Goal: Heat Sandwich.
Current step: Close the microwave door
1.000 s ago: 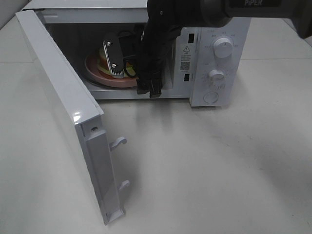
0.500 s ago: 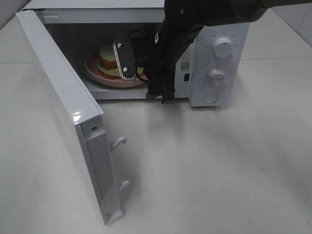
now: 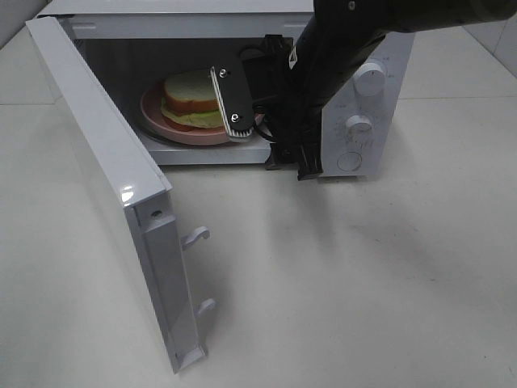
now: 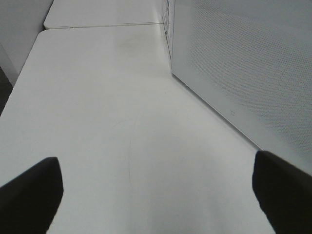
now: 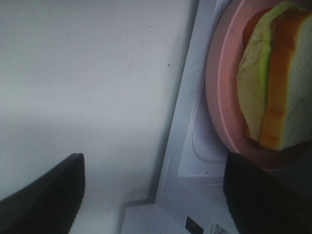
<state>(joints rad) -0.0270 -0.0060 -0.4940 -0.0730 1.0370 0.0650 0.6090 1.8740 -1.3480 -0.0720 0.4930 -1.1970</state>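
The sandwich (image 3: 191, 99), white bread with pale green filling, lies on a round pink plate (image 3: 155, 120) inside the open microwave (image 3: 386, 113). My right gripper (image 3: 268, 133) hangs open and empty at the right side of the oven's mouth, just right of the sandwich, with one finger (image 3: 232, 105) over the plate's edge. The right wrist view shows the sandwich (image 5: 273, 83) and plate (image 5: 218, 92) close ahead of that gripper (image 5: 155, 195). My left gripper (image 4: 156, 195) is open and empty above the bare table; it does not show in the exterior view.
The microwave door (image 3: 105, 170) stands swung out to the left, with its latch hooks (image 3: 196, 236) pointing right. Two knobs (image 3: 370, 79) and a round button (image 3: 350, 161) sit on the control panel. A white dotted panel (image 4: 243, 63) rises beside my left gripper.
My right gripper has drawn back to the right, uncovering the sandwich, which stays on the plate. The door has not moved.
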